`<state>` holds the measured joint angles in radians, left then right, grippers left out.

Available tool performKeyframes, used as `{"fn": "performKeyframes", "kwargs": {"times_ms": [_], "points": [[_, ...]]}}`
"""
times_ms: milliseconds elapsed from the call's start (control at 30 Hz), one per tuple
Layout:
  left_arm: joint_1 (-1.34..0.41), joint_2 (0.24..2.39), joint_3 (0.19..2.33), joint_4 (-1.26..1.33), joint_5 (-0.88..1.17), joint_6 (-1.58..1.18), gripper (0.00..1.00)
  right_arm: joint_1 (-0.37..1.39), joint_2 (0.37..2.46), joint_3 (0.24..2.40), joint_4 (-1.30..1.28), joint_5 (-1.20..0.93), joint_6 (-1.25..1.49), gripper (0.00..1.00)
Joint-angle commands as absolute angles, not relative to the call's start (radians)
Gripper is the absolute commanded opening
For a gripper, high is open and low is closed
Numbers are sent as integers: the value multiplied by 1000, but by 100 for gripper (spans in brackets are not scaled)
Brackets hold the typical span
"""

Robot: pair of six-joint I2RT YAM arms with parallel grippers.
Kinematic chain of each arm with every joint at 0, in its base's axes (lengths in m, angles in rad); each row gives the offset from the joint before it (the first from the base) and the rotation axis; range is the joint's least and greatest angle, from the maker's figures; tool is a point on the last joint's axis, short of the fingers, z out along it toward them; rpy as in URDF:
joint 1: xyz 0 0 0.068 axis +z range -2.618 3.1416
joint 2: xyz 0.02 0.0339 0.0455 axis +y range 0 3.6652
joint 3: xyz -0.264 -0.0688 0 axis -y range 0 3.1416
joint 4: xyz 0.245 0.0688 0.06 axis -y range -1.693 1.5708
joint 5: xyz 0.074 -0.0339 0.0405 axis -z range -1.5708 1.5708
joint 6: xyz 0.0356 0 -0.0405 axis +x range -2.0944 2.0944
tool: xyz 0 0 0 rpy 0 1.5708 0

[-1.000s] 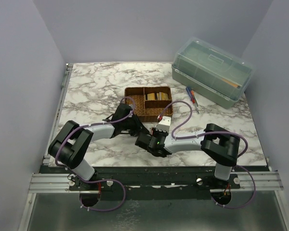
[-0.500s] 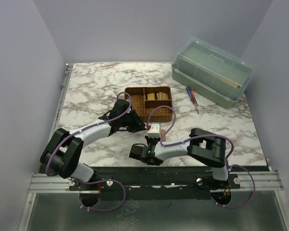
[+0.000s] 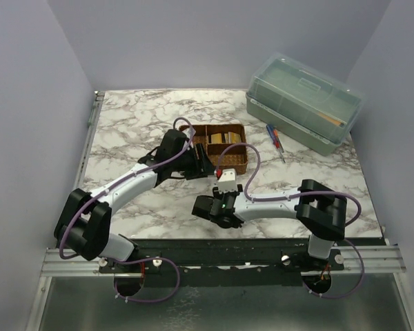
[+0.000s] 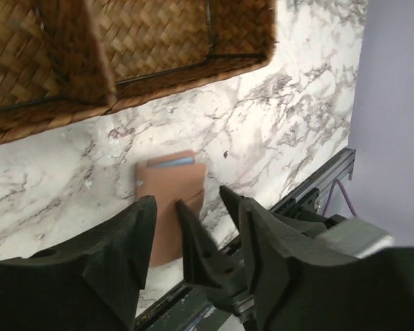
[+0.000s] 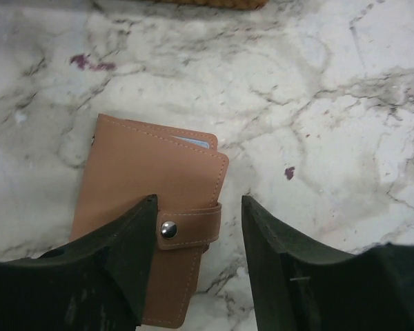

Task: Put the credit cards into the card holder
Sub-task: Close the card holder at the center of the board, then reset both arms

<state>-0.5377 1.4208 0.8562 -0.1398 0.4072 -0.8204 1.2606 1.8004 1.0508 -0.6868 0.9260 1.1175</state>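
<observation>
The card holder (image 5: pixel 148 172) lies flat on the marble, folded shut with its snap tab fastened. It is tan-brown, and the bluish edge of one of the credit cards (image 5: pixel 193 142) peeks out at its far end. My right gripper (image 5: pixel 196 205) hovers open just above it, one finger over the tab side and the other over bare marble. In the left wrist view the card holder (image 4: pixel 167 186) sits beyond my left gripper (image 4: pixel 186 201), which is open and empty. A black finger of the right gripper shows between its fingers. From above, the arms hide the holder.
The brown woven tray (image 3: pixel 236 165) stands just behind my left gripper (image 3: pixel 201 164), with yellowish flat pieces (image 3: pixel 224 136) in a back compartment. A translucent green box (image 3: pixel 303 100) stands at the back right with red and blue screwdrivers (image 3: pixel 274 141) beside it. My right gripper (image 3: pixel 201 207) is near the table's front edge.
Both grippers have opened. The left gripper has pulled back toward the tray. The right gripper has drawn toward the table's front edge.
</observation>
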Motion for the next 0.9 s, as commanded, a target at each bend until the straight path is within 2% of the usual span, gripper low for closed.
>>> {"fn": "performKeyframes", "kwargs": {"times_ms": [0, 67, 167, 333, 467, 533, 733, 867], "points": [[-530, 1373, 950, -227, 433, -693, 59, 1270, 1794, 1136, -819, 672, 1013, 62], [-528, 1361, 965, -239, 427, -667, 61, 1267, 1787, 1170, -825, 661, 998, 72], [-520, 1337, 983, -272, 393, -632, 65, 1255, 1769, 1176, -787, 619, 988, 81], [-505, 1282, 1010, -326, 346, -592, 69, 1219, 1711, 1144, -738, 574, 947, 87], [-498, 1248, 1030, -362, 293, -561, 72, 1218, 1651, 1103, -543, 441, 808, 89], [-494, 1230, 1036, -376, 271, -554, 73, 1219, 1648, 1101, -526, 420, 817, 100], [-488, 1149, 1041, -397, 153, -542, 79, 1213, 1566, 1063, -502, 474, 827, 100], [-486, 1064, 1066, -385, 91, -524, 81, 1212, 1430, 1081, -583, 640, 811, 100]]}}
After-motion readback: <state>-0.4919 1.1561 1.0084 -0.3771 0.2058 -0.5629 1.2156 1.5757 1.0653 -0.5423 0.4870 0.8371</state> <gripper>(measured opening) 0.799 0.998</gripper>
